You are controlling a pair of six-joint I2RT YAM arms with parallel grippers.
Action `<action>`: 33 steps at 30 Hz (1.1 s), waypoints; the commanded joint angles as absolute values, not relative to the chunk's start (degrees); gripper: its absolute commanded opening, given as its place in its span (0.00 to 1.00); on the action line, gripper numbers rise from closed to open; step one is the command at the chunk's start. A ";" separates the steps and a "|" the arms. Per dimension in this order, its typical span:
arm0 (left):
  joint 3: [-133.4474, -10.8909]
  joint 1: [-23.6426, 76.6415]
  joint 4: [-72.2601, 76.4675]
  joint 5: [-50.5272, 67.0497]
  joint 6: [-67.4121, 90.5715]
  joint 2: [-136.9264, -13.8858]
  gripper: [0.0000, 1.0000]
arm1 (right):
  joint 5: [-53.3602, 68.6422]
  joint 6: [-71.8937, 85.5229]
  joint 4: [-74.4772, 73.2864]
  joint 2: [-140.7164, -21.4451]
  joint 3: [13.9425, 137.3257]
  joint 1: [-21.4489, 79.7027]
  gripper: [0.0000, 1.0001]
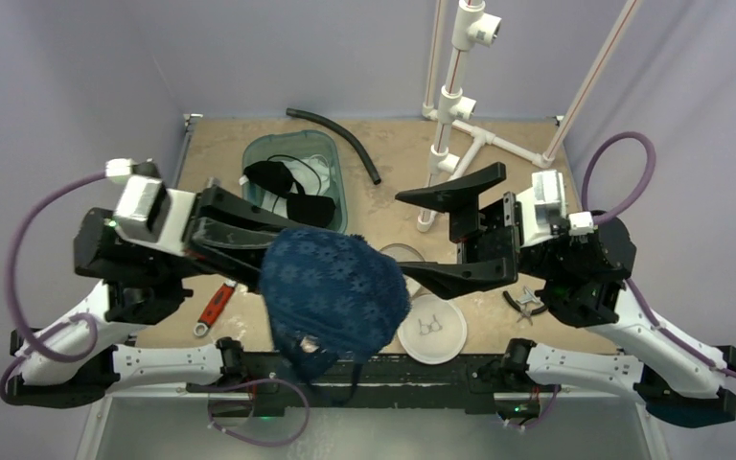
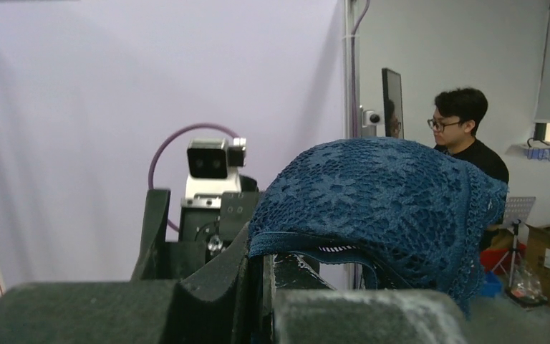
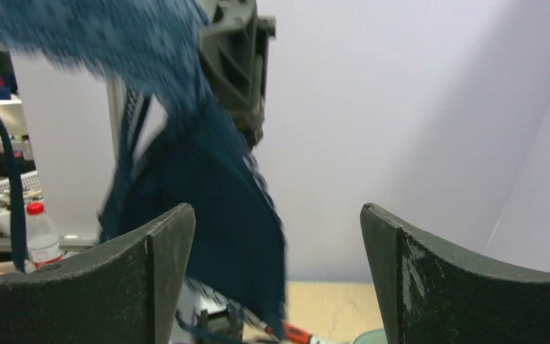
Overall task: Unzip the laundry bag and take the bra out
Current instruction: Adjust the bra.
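**1. L arm.** The L pincer is clenched on the dark blue lace bra. In the L wrist view its fingers sit pressed together. The bra is caught at the tips and one cup domes up above them. The garment is held up off the tan tabletop, approx. ctr of the scene near the near edge. A strap hangs down at its near side.

**2. R arm.** The R pincer is released, w/ its fingers spread wide and nothing btwn them. It sits just right of the bra and does not touch it. In the R wrist view the fingers frame a gap. Beyond that gap the bra hangs blurred from the L pincer, closer to the left finger.

**3. Bag.** The white round mesh laundry bag lies flat on the tabletop at the near edge, just right of the bra and near the R pincer's near finger. Its small black outline mark faces up. The zip state cannot be told. The bra is outside the bag.

**4. Other items.**
- The teal plastic tub is on the far side of the L pincer, w/ black cloth items inside.
- The black curved hose lies at the far ctr.
- The white PVC pipe frame stands far right.
- The red-handled tool lies near left, beside the L arm.
- The small pliers lie near right, by the R arm.
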State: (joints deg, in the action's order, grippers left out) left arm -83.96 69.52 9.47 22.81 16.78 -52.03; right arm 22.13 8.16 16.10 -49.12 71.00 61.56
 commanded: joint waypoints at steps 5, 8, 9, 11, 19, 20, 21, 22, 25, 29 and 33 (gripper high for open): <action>-80.65 69.79 12.00 16.69 20.15 -52.54 0.00 | 20.40 7.20 29.37 -47.72 71.38 61.62 0.88; -79.92 69.83 12.48 15.84 20.64 -52.80 0.00 | 18.06 5.66 28.34 -48.08 72.45 61.63 0.88; -79.83 69.77 12.56 15.70 20.77 -52.88 0.00 | 17.65 5.30 28.15 -48.37 72.70 61.61 0.88; -79.61 69.80 12.74 15.34 21.07 -53.16 0.00 | 17.62 4.75 27.72 -48.85 73.13 61.62 0.88; -78.73 69.76 12.59 12.90 21.54 -53.90 0.00 | 19.73 4.32 27.39 -51.01 75.18 61.67 0.87; -78.71 69.78 12.51 12.55 21.68 -54.03 0.00 | 19.97 4.15 27.34 -51.18 75.30 61.63 0.87; -78.69 69.77 12.30 11.93 21.78 -54.07 0.00 | 20.44 4.11 27.21 -51.23 75.39 61.68 0.86; -78.52 69.75 12.27 11.02 21.86 -53.97 0.00 | 20.86 3.97 26.93 -51.27 75.41 61.66 0.86; -77.80 69.81 13.05 8.14 22.11 -52.99 0.00 | 21.24 3.28 25.87 -50.83 74.65 61.71 0.86; -77.65 69.74 12.71 4.58 22.56 -53.04 0.00 | 22.04 4.01 26.15 -51.37 74.87 61.71 0.87; -76.83 69.74 13.66 1.41 23.44 -52.50 0.00 | 18.48 3.89 26.16 -51.23 74.56 61.67 0.90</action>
State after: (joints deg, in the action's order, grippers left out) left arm -77.80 69.52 11.03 6.28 21.85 -53.39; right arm 20.58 4.45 24.80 -51.07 73.17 61.56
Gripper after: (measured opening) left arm 0.013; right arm 0.883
